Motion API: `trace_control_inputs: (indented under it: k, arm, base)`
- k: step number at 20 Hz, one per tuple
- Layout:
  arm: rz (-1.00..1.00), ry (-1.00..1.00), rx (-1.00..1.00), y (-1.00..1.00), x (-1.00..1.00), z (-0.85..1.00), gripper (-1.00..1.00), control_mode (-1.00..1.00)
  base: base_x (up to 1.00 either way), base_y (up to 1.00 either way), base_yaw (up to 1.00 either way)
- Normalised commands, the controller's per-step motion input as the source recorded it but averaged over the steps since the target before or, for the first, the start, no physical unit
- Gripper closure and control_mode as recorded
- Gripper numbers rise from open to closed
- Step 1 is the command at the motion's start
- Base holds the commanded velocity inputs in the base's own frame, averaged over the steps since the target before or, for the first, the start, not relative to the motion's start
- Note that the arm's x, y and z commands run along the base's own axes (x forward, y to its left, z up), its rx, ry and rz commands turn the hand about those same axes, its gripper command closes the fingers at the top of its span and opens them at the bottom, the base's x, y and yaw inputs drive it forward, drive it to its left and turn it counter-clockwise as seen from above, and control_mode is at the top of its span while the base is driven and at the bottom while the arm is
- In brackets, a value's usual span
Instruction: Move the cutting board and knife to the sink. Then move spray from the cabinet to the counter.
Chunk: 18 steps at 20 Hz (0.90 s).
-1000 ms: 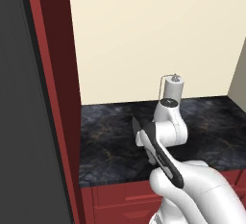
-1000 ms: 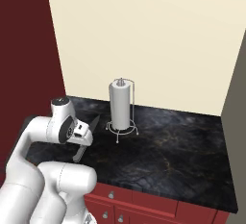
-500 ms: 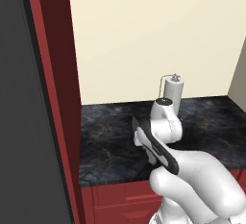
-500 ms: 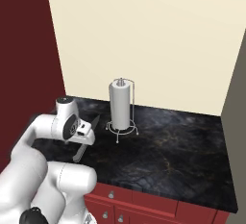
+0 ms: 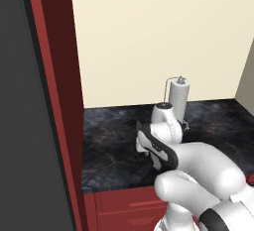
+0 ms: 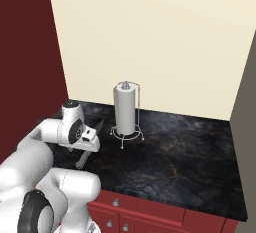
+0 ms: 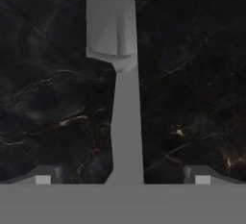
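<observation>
Arm (image 6: 75, 129) lower than before, open fingers (image 7: 43, 176) astride knife (image 7: 126, 136).

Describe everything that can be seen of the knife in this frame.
The knife lies flat on the black veined counter. In the hand view it runs straight up the picture: a wide grey part at the top steps in to a narrow grey part that runs down between the fingertips of the open gripper, which do not touch it. In the right base view its dark length shows partly behind the hand, left of the paper-towel stand. Nothing but the counter appears to touch it.
</observation>
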Motion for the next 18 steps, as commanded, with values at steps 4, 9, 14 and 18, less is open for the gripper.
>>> trace_control_inputs:
  k: [4,9,14,18]
  arm:
    - [0.0,0.0,0.0,-0.18,0.0,-0.64,-1.0,-1.0]
    - [0.0,0.0,0.0,-0.29,0.0,-0.58,-1.0,-1.0]
    - [0.0,0.0,0.0,-0.11,0.0,-0.53,-1.0,-1.0]
    - [0.0,0.0,0.0,0.0,0.0,-0.45,-1.0,-1.0]
  base:
    - [0.0,0.0,0.0]
    - [0.0,0.0,0.0]
    - [0.0,0.0,0.0]
    - [0.0,0.0,0.0]
